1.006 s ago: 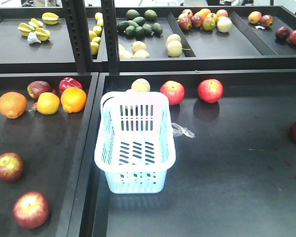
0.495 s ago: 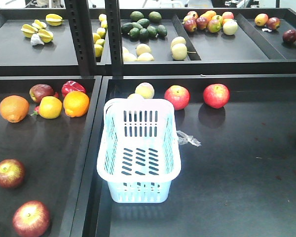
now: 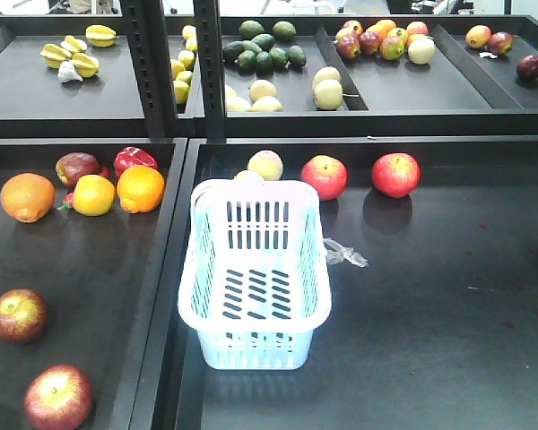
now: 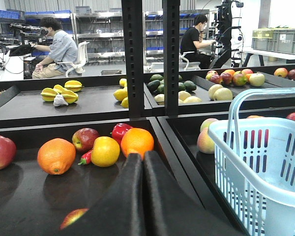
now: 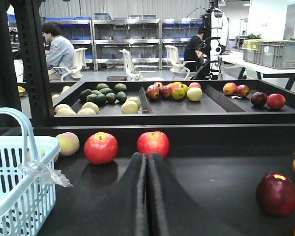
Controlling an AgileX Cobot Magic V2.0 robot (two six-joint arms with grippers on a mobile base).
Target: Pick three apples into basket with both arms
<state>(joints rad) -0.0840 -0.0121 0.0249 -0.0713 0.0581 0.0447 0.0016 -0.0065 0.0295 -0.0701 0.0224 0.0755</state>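
The pale blue basket [image 3: 254, 321] stands empty in the middle tray, handle folded back. Two dark red streaky apples [image 3: 16, 315] [image 3: 58, 397] lie in the left tray's near corner, and a third apple [image 3: 76, 167] sits by the oranges. Neither arm shows in the front view. In the left wrist view my left gripper [image 4: 143, 156] is shut and empty, pointing at an orange [image 4: 137, 141], with one apple [image 4: 73, 218] half hidden beside its finger. My right gripper [image 5: 147, 157] is shut and empty, low over the middle tray, right of the basket [image 5: 37, 196].
Two bright red apples [image 3: 324, 176] [image 3: 394, 174] and a pale peach [image 3: 265, 165] lie behind the basket, with a plastic scrap [image 3: 344, 254] at its right. A dark red apple [image 5: 276, 193] lies to the right. Oranges, a yellow fruit [image 3: 93, 194] and a red pepper [image 3: 133, 159] share the left tray. A black post [image 3: 147, 72] rises between the trays.
The front view has shifted, so everything sits slightly lower and further right in the picture. Nothing on the trays has moved relative to the rest.
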